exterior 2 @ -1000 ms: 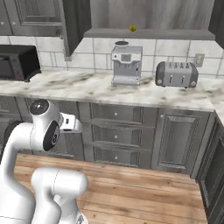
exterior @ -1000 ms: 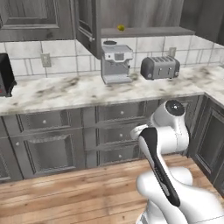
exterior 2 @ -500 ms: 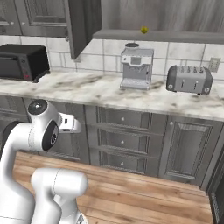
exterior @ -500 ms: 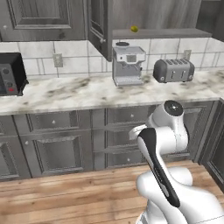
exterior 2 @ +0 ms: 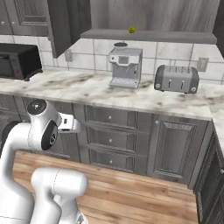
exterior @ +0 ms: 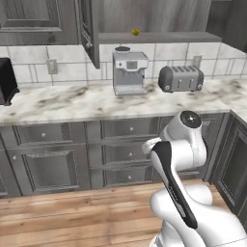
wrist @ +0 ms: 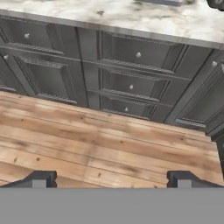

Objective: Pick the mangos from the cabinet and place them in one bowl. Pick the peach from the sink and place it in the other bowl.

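in the hand view we see our gripper (wrist: 112,178) with its jaws spread as wide as they go and nothing between them; one dark fingertip (wrist: 39,178) sits at about 7 o'clock of the frame and the other at about 5 o'clock. it hangs above the wooden floor (wrist: 105,144), looking toward the panelled drawers (wrist: 135,78) with small pale knobs, which fill the frame from 10 to 2 o'clock, with the marbled tabletop (wrist: 131,17) edge at 12 o'clock.

in the left base view our white arm (exterior: 185,144) stands folded at 5 o'clock, well apart from the tabletop (exterior: 72,101).

on the tabletop a coffee machine (exterior: 129,72) stands just above centre, with a grey toaster (exterior: 181,78) near it at 2 o'clock. a dark appliance (exterior: 6,81) sits at 9 o'clock; the right base view shows it as a microwave (exterior 2: 17,60).

above the coffee machine, at 12 o'clock, the cabinet (exterior: 154,19) is open, its plank door (exterior: 89,29) swung out at 11 o'clock. one small yellow-green mango (exterior: 136,32) rests on the cabinet's grey shelf (exterior: 159,36), directly over the coffee machine. in the right base view the same mango (exterior 2: 131,29) lies on the shelf at 12 o'clock. we cannot make out a second mango.
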